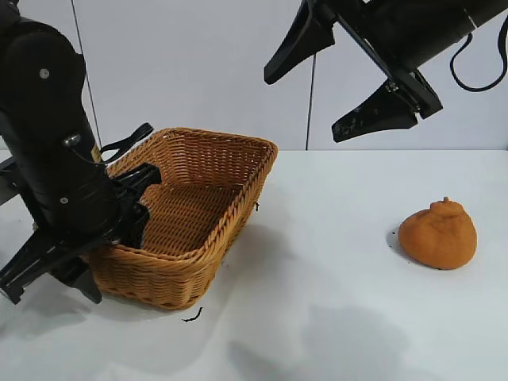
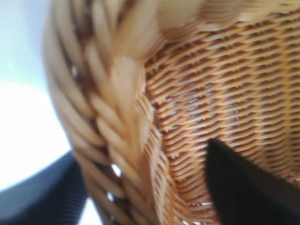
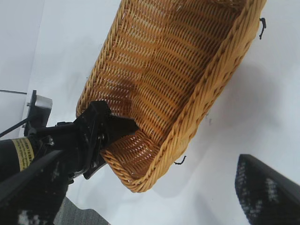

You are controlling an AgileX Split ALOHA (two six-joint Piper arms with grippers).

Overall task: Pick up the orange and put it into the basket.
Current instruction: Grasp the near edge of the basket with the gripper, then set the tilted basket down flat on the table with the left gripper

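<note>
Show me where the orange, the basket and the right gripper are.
orange [image 1: 438,235]: exterior view, middle of its skin.
basket [image 1: 238,208]: exterior view, right rim.
right gripper [image 1: 337,99]: exterior view, gap between its open fingers.

A white table [image 1: 333,317] holds a big woven basket [image 1: 198,262] on one side and a bumpy orange [image 1: 438,234] well apart on the other.

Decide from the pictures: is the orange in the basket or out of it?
Out. The orange lies on the table, apart from the basket.
</note>
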